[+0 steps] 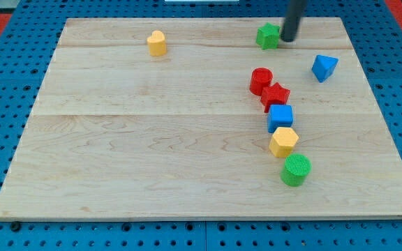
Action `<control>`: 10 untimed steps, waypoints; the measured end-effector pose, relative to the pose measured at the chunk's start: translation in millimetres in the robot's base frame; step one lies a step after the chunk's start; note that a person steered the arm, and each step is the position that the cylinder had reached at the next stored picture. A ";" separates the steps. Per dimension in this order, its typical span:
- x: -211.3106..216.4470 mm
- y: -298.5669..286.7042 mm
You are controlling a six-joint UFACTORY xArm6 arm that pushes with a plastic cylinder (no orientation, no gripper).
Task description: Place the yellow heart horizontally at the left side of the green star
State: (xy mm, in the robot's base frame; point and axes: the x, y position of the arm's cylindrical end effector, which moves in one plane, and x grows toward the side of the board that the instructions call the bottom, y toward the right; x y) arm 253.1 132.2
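The yellow heart [157, 43] lies near the view's top, left of centre, on the wooden board [152, 139]. The green star [267, 35] lies near the view's top right, far to the right of the heart. My tip [287, 40] is at the star's right side, touching or almost touching it. The dark rod rises from there out of the view's top edge.
A red cylinder [260, 80], a red star [276, 95], a blue cube [280, 117], a yellow hexagon [283, 141] and a green cylinder [296, 169] form a line down the view's right half. A blue triangle [323, 67] lies at the right.
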 end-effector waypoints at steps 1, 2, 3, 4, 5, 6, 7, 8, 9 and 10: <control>0.0 -64.1; 1.7 -24.3; 58.8 -77.4; 64.2 -162.1; 55.9 -188.0; 22.1 -195.2; 51.2 -199.1; 71.7 -251.4; 39.1 -268.2; 34.3 -246.3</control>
State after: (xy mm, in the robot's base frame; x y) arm 287.3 -114.0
